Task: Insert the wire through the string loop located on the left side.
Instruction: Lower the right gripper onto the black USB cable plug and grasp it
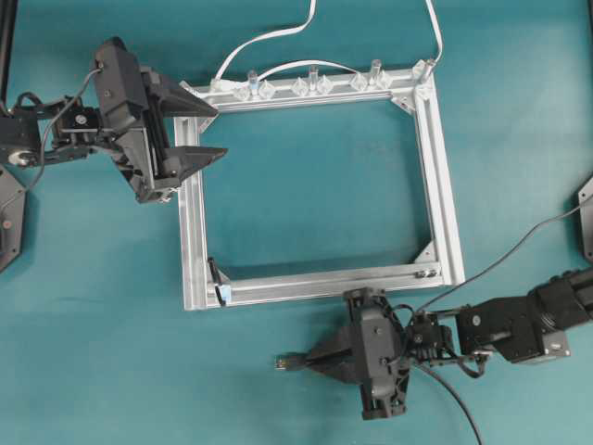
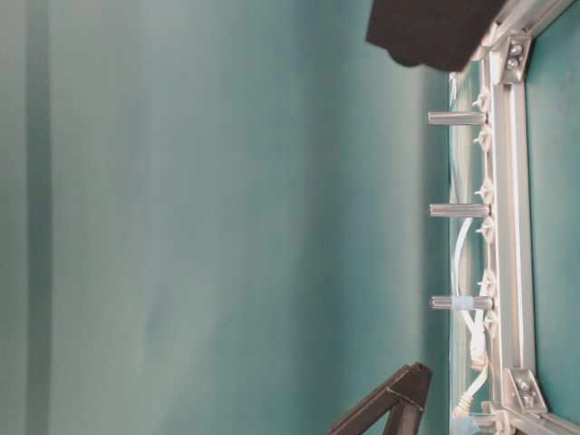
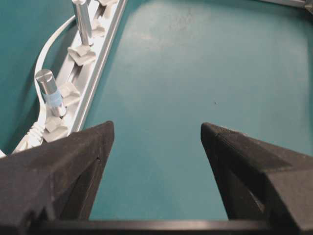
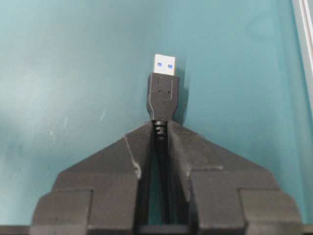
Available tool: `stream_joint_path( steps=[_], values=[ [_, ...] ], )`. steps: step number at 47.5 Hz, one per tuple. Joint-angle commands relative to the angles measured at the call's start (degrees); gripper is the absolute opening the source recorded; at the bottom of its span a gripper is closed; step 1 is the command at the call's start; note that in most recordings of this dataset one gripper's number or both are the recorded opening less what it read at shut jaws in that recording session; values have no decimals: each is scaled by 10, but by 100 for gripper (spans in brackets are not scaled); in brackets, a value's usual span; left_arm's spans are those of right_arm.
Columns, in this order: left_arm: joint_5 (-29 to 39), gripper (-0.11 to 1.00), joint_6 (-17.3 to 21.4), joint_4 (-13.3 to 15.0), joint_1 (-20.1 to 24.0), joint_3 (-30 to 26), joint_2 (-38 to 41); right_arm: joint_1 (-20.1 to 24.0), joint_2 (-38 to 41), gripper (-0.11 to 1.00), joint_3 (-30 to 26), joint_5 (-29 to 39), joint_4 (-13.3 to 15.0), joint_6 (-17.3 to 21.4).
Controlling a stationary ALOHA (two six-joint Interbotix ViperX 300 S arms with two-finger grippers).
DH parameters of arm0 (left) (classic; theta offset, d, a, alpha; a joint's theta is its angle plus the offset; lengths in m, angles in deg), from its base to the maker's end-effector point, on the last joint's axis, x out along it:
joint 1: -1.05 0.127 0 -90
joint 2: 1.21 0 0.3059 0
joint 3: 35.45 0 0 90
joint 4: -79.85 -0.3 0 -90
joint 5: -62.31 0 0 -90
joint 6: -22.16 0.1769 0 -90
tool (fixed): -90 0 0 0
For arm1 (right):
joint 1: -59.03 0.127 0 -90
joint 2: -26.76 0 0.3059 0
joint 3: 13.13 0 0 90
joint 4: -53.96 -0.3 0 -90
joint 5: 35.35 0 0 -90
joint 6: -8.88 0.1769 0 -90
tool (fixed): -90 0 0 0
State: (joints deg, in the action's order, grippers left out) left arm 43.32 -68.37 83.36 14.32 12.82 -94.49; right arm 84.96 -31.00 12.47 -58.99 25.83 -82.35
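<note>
My right gripper (image 1: 310,358) rests on the table just in front of the frame's near rail, shut on the wire (image 4: 161,128) right behind its plug. The black plug with its silver tip (image 4: 164,88) sticks out past the fingertips and points left in the overhead view (image 1: 285,362). The rest of the wire (image 1: 449,394) trails back toward the table's near edge. The string loop (image 1: 215,274), thin and black with a pale-blue bit at its base, stands at the frame's near-left corner. My left gripper (image 1: 220,130) is open over the frame's far-left corner, with bare teal table between its fingers (image 3: 93,147).
A rectangular aluminium frame (image 1: 445,185) lies mid-table. Its far rail carries metal pegs (image 1: 312,79), one banded in blue tape (image 3: 51,95), and white cables (image 1: 269,37) run off from it. The same pegs (image 2: 458,210) show in the table-level view.
</note>
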Motion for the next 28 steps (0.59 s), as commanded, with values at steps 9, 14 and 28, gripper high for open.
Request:
stream_joint_path(
  steps=[9,14,28],
  values=[
    [5,81,-5,-1,-6,-9,-8,4,-18,11,-6,10,-1,1],
    [7,81,-5,-1,-9,-9,-8,4,-33,11,-6,15,-1,2],
    [6,81,-5,-1,-16,-8,-8,-4,-79,11,-7,52,0,-1]
  ],
)
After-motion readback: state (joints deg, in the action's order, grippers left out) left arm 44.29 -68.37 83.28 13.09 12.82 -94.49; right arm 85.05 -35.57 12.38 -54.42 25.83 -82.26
